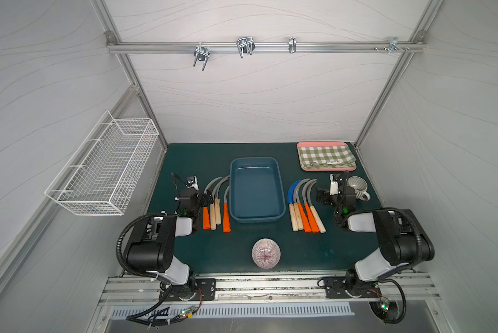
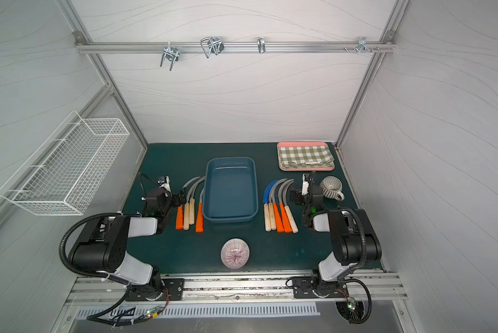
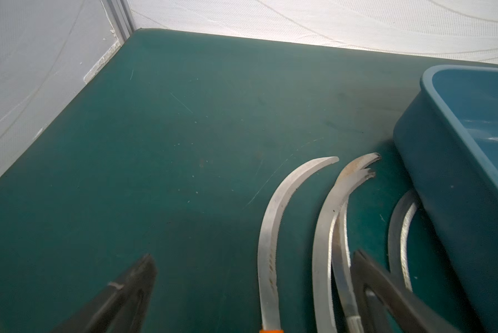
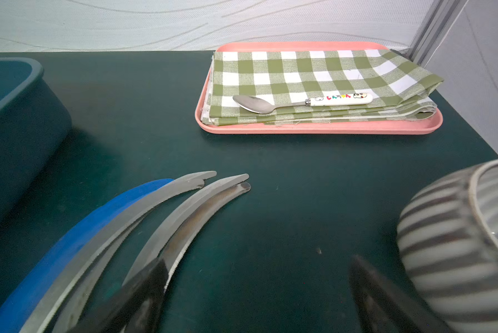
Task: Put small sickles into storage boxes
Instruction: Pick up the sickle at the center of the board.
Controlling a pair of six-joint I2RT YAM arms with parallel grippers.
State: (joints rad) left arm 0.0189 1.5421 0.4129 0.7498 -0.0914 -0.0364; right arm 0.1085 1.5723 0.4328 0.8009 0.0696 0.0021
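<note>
While the box sat empty on the tabletop, nothing was stored: four sickles lay at its nine o'clock, five sickles at three. The left tool and right tool gaped wide, holding nothing.

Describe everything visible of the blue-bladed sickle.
The blue-bladed sickle lies flat on the green mat, just right of the blue tub, first of five in that row. Its curved blade looks matte blue, tip at the far end. Its straight handle is pale wood, at the near end. A grey blade lies against its curve. Nothing grips it.
</note>
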